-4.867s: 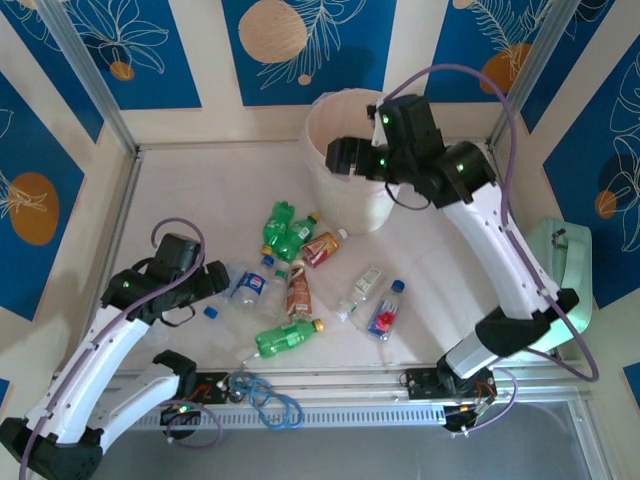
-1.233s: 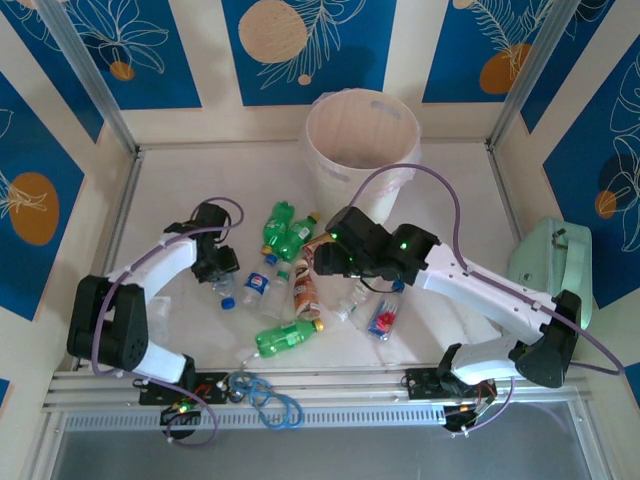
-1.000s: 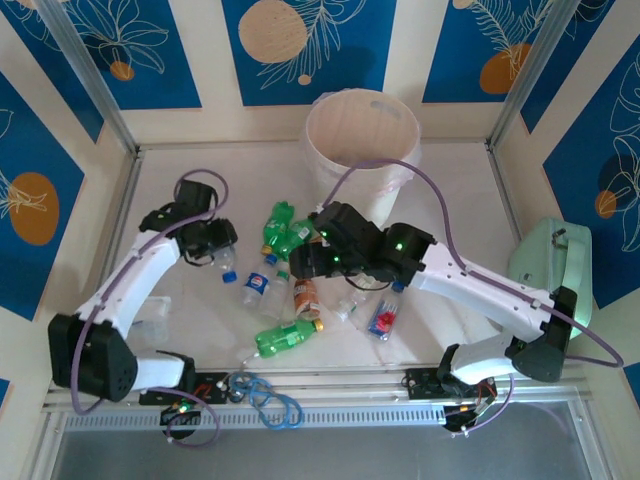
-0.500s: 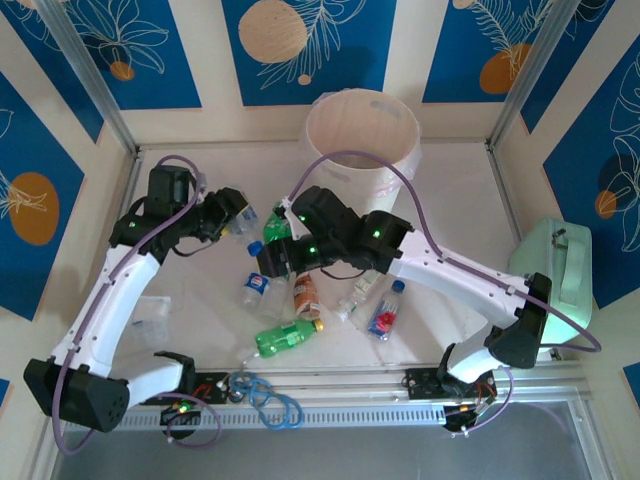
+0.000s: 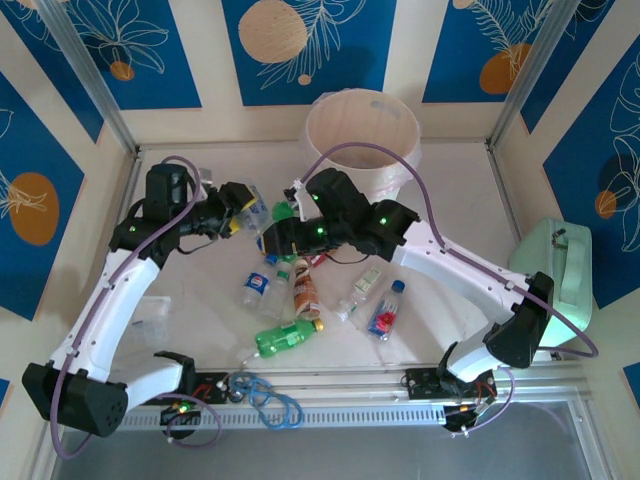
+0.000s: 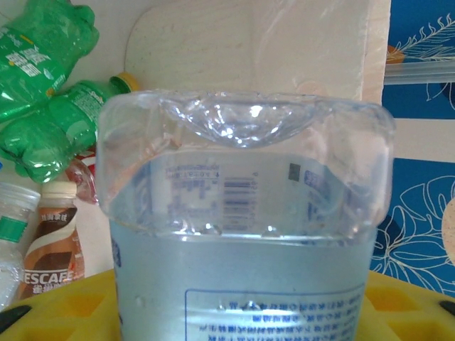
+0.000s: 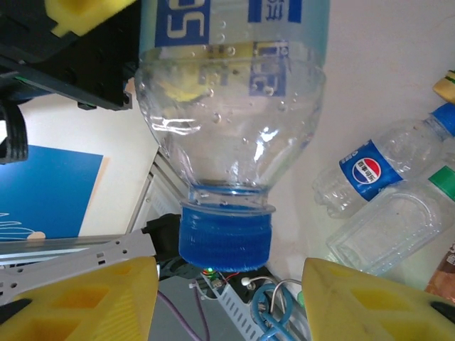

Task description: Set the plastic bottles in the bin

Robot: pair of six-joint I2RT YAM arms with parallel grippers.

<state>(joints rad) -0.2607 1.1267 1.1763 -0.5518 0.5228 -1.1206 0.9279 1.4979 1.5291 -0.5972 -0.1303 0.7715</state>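
Both arms have drawn together since a second ago: the left arm has lifted its clear bottle off the table toward the middle, and the right arm has swung left to meet it. Nearest the arm bases a green bottle lies on its side. Just beyond it lie an amber bottle, a Pepsi bottle, a flattened clear bottle and a red-labelled bottle. Above these, the left pincer is clenched on the clear bottle's lower body, the bottle's base facing the left wrist camera. The right pincer is closing, its yellow fingers coming in on either side of the bottle's blue cap. Farther back lie two more green bottles, and the bin stands upright at the far edge.
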